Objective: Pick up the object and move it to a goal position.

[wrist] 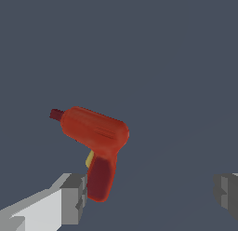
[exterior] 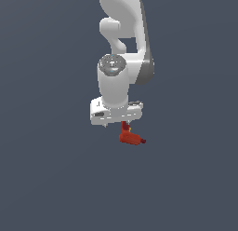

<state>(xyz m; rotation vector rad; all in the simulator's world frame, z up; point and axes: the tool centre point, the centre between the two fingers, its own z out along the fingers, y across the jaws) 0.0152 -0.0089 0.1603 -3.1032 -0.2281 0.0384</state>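
Red-orange and drill-shaped, the object (exterior: 130, 137) sat directly beneath the white gripper (exterior: 122, 123) in the exterior view, on a plain grey-blue floor (exterior: 46, 179) well clear of any edge, suggesting a descent toward a grasp. In the wrist view, the object (wrist: 95, 144) lay beside one grey finger (wrist: 72, 197), the other well apart, so the jaws stood wide and held nothing.

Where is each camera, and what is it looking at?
Exterior view: sits off the arm, looking at the white arm, its gripper pointing down, and the small red-orange object just below.
Wrist view: rides on the wrist, looking past the gripper at the object; only the two grey jaws show, standing wide apart, one close beside the object's handle.
Both views share the object and the gripper.
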